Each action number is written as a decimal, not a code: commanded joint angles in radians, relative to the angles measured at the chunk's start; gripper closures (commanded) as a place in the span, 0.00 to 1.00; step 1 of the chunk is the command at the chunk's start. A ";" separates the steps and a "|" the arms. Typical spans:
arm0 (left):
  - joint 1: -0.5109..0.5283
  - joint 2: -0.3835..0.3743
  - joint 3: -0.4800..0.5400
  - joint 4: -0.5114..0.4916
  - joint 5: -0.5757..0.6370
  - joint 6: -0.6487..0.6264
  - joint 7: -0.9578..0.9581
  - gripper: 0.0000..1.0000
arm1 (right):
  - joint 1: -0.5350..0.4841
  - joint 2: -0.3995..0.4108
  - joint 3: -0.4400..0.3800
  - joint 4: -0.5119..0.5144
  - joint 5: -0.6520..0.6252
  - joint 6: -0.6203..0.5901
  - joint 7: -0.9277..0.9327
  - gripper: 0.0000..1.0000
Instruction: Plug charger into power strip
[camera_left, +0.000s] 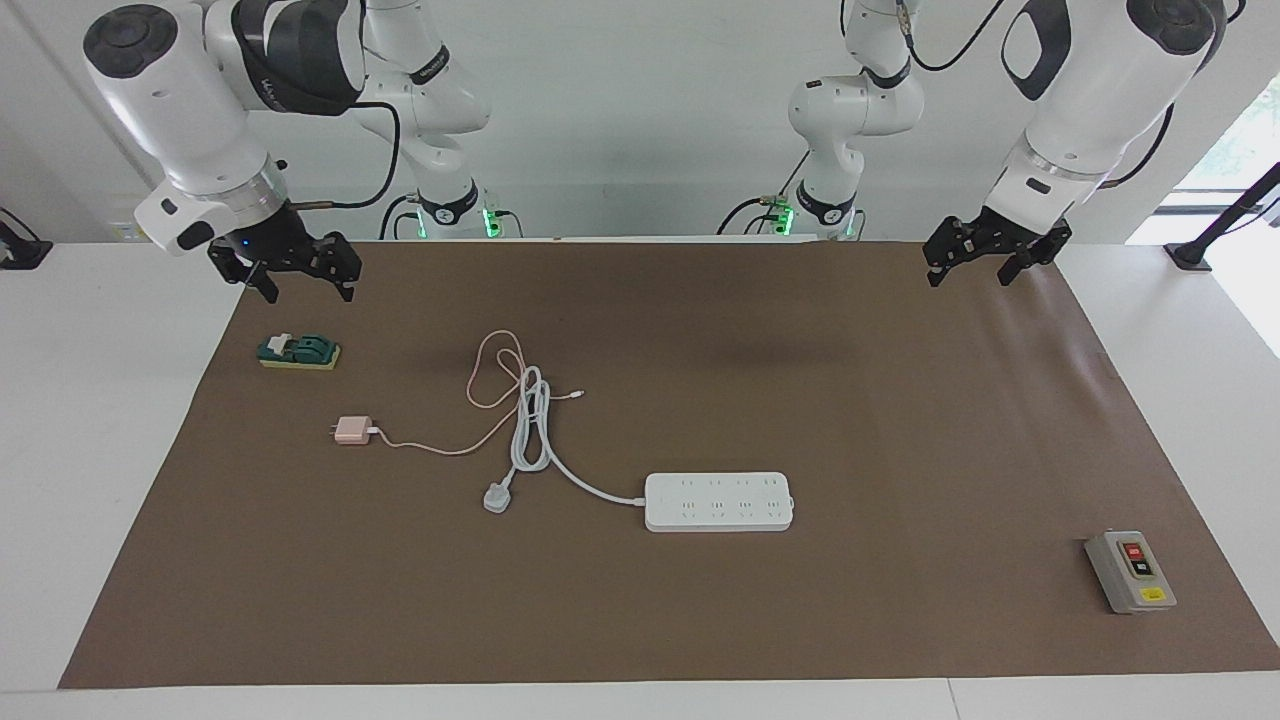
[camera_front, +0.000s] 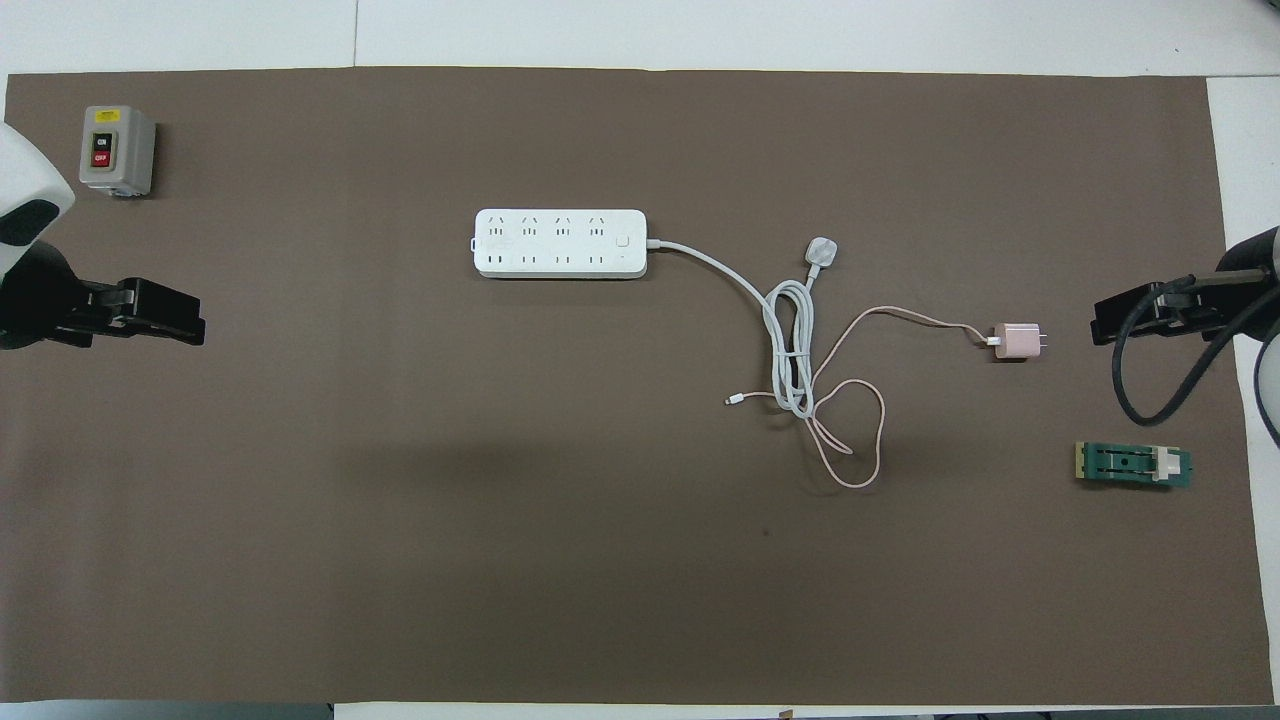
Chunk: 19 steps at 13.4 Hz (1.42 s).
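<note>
The charger (camera_left: 352, 431) (camera_front: 1015, 341), a pale-pink cube, lies on the brown mat toward the right arm's end, prongs pointing at that end. Its thin pink cable (camera_left: 487, 378) (camera_front: 860, 440) loops toward the middle. The power strip (camera_left: 718, 501) (camera_front: 560, 243) lies flat mid-table, a little farther from the robots than the charger, sockets up. My right gripper (camera_left: 308, 288) (camera_front: 1098, 325) hangs open and empty over the mat's edge at its own end. Over the other end of the mat, my left gripper (camera_left: 972, 276) (camera_front: 198, 327) is also open and empty.
The strip's thick white cord coils across the pink cable and ends in a grey-white three-pin plug (camera_left: 497, 497) (camera_front: 820, 250). A green block (camera_left: 299, 352) (camera_front: 1134, 465) sits near the right gripper. A grey switch box (camera_left: 1130, 571) (camera_front: 117, 150) stands at the left arm's end.
</note>
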<state>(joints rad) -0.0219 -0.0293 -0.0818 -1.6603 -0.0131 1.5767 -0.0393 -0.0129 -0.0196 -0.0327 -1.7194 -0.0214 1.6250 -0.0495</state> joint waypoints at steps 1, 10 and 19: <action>-0.013 -0.018 0.005 -0.007 0.018 -0.007 -0.014 0.00 | -0.015 0.009 0.008 0.015 0.003 -0.004 -0.021 0.00; -0.015 -0.015 0.005 -0.010 0.018 -0.006 -0.014 0.00 | -0.036 0.000 0.010 0.006 -0.002 -0.005 -0.021 0.00; -0.024 -0.017 0.005 -0.007 0.044 0.014 -0.028 0.00 | -0.062 0.010 0.005 0.006 0.057 0.001 0.444 0.00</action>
<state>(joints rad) -0.0371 -0.0294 -0.0848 -1.6585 0.0037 1.5787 -0.0524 -0.0626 -0.0148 -0.0365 -1.7185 0.0023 1.6248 0.2230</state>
